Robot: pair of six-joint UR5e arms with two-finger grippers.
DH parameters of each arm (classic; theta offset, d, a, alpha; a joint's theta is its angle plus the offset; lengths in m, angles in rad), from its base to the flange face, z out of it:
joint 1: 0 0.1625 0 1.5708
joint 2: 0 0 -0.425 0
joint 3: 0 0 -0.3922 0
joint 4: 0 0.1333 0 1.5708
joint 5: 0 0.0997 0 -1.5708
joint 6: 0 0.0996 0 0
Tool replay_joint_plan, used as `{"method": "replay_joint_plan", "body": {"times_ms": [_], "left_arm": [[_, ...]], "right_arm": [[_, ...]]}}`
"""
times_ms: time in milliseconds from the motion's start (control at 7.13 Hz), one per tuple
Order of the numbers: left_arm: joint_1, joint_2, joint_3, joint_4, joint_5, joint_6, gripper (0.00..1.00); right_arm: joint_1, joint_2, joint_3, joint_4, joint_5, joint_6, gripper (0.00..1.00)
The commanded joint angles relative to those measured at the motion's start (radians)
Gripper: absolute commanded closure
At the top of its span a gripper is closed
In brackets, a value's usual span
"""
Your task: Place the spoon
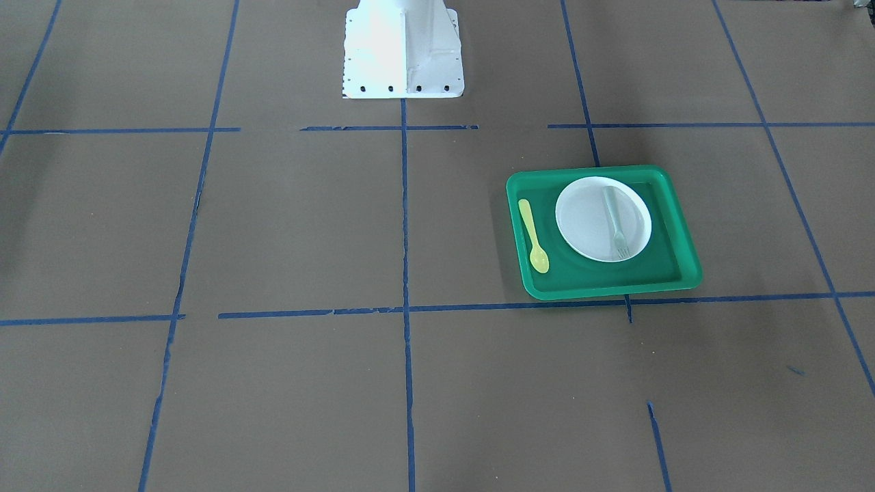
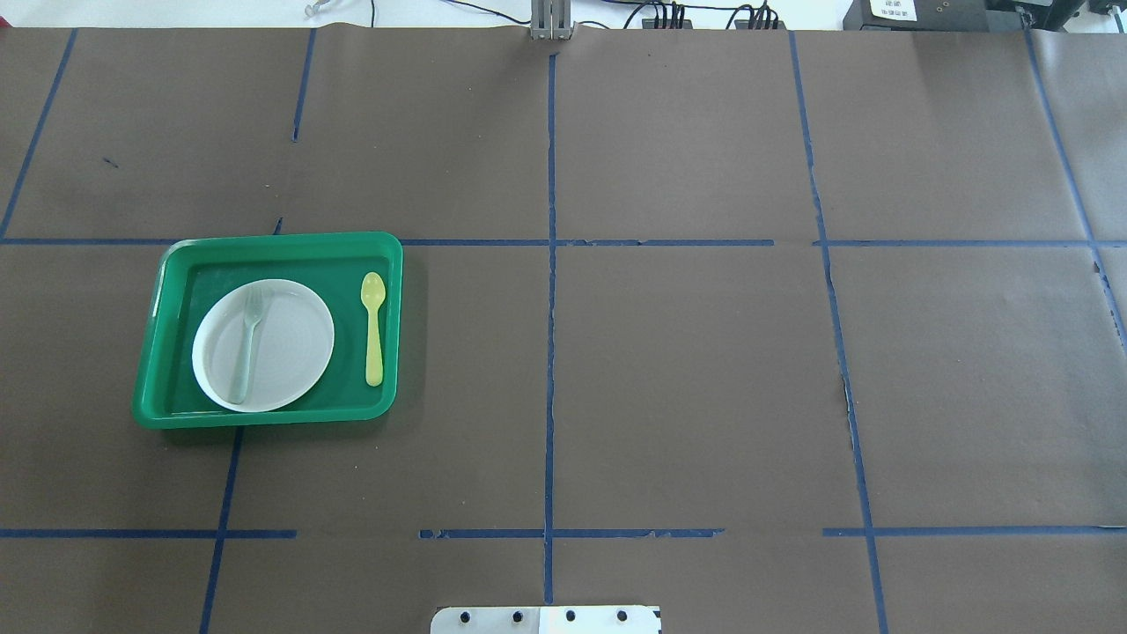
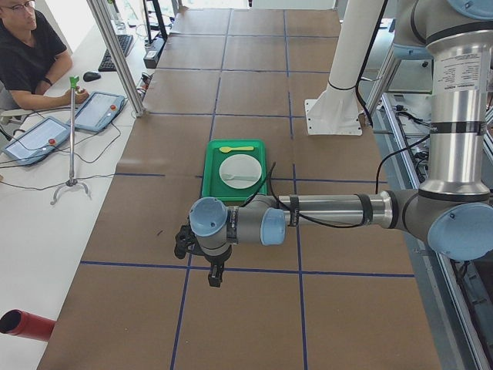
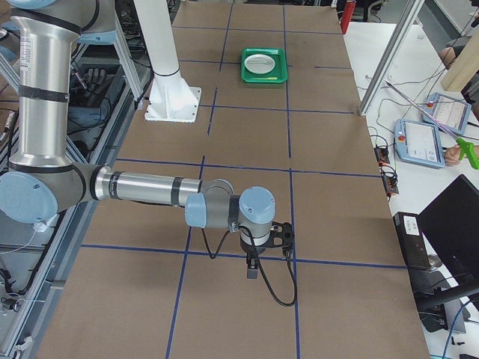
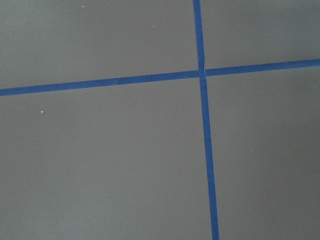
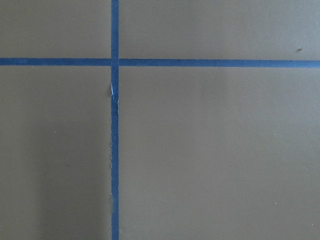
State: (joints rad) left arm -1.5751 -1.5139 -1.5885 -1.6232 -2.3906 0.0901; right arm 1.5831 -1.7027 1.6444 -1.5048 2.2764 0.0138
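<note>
The yellow spoon lies flat in the green tray, beside the white plate, with its bowl towards the far side from the robot. In the overhead view the spoon is on the tray's right side. A pale grey-green fork lies on the plate. My left gripper hangs over bare table well short of the tray. My right gripper is far from the tray, at the table's other end. Both show only in the side views, so I cannot tell whether they are open or shut.
The table is brown paper with a grid of blue tape lines. The white robot base stands at the middle of the robot's side. An operator sits with tablets at a desk beyond the table's far edge.
</note>
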Motion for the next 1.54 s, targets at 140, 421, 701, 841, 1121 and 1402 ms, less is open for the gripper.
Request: {"method": "replay_joint_plan", "body": {"times_ms": [140,421,701,841,1121,1402], "left_arm": [[-0.028,-0.003,-0.008,0.003,0.004,-0.001,0.00],[-0.029,-0.003,-0.005,0.003,0.007,-0.001,0.00],[-0.034,-0.005,-0.002,0.003,0.007,-0.001,0.00],[-0.036,-0.005,-0.001,0.003,0.008,-0.001,0.00],[-0.036,-0.005,-0.002,0.003,0.008,-0.001,0.00],[-0.037,-0.005,-0.004,0.003,0.007,-0.001,0.00]], "right_arm": [[0.000,0.000,0.000,0.000,0.000,0.000,0.00],[0.000,0.000,0.000,0.000,0.000,0.000,0.00],[0.000,0.000,0.000,0.000,0.000,0.000,0.00],[0.000,0.000,0.000,0.000,0.000,0.000,0.00],[0.000,0.000,0.000,0.000,0.000,0.000,0.00],[0.000,0.000,0.000,0.002,0.000,0.000,0.00]]}}
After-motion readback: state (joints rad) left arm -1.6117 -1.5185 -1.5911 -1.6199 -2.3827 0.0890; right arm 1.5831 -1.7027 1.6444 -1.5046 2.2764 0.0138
